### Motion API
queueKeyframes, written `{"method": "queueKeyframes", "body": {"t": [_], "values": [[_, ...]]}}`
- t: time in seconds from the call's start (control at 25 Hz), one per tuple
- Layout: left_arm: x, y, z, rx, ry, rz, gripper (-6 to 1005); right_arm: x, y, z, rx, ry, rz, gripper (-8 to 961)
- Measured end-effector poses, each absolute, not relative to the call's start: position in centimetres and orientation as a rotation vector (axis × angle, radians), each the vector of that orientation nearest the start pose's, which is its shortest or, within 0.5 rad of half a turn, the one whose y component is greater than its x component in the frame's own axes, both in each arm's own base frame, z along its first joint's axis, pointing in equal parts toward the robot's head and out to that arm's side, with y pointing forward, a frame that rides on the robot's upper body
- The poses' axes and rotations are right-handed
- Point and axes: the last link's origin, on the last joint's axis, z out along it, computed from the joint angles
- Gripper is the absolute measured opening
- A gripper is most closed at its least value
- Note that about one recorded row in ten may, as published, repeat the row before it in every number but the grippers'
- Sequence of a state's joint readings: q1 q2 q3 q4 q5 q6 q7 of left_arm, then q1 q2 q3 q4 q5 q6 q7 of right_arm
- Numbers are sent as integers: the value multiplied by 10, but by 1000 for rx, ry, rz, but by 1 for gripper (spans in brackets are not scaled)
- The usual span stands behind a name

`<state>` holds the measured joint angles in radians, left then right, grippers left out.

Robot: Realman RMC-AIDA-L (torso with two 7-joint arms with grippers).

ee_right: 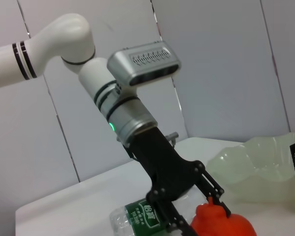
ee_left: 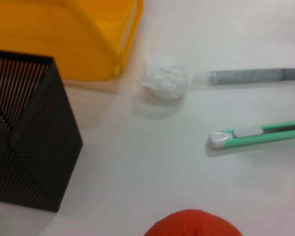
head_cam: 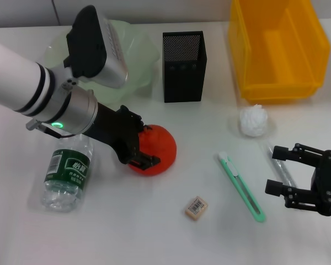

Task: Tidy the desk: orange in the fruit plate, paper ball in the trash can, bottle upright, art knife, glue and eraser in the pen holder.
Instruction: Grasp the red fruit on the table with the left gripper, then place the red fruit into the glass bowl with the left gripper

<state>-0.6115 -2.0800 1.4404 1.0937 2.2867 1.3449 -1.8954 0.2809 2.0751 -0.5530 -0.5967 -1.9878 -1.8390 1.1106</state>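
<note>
- Right now the left end effector [head_cam: 145,144] sits low over the white bench [head_cam: 154,232], its dark fingers [ee_right: 214,192] clamped on either side of the orange [head_cam: 156,149].
- The orange rests on the bench near the middle, in front of the pale green fruit plate [head_cam: 137,58] and well apart from it.
- Just beside the left arm lies the bottle [head_cam: 68,174] on its side, long axis running roughly front to back.
- Behind the orange stands the black mesh pen holder [head_cam: 183,66]; the yellow bin [head_cam: 276,47] is at the far right.
- The paper ball [head_cam: 254,120] lies in front of the bin.
- The green art knife [head_cam: 241,186] lies slanted, with the eraser [head_cam: 196,207] near it.
- The right end effector [head_cam: 287,172] hovers with fingers apart beside the grey glue stick [head_cam: 280,167].
</note>
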Motion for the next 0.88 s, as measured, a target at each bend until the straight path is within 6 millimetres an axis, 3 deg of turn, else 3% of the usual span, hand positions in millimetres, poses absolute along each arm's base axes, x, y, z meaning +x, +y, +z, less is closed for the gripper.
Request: {"method": "queueKeyframes", "body": {"t": [0.08, 0.32, 0.68, 0.76, 0.88], "values": [[-184, 355, -53, -2963, -238, 262, 758, 313, 230, 11, -2663, 579, 939, 791], [-187, 354, -54, -2957, -243, 254, 554, 313, 231, 11, -2662, 580, 933, 791], [-178, 352, -51, -2976, -294, 128, 352, 313, 231, 11, -2663, 579, 932, 790], [-174, 357, -39, -2948, -337, 20, 331, 313, 231, 11, -2662, 580, 932, 790], [-169, 370, -3, -2829, -438, -277, 301, 313, 231, 11, -2661, 580, 932, 790]]}}
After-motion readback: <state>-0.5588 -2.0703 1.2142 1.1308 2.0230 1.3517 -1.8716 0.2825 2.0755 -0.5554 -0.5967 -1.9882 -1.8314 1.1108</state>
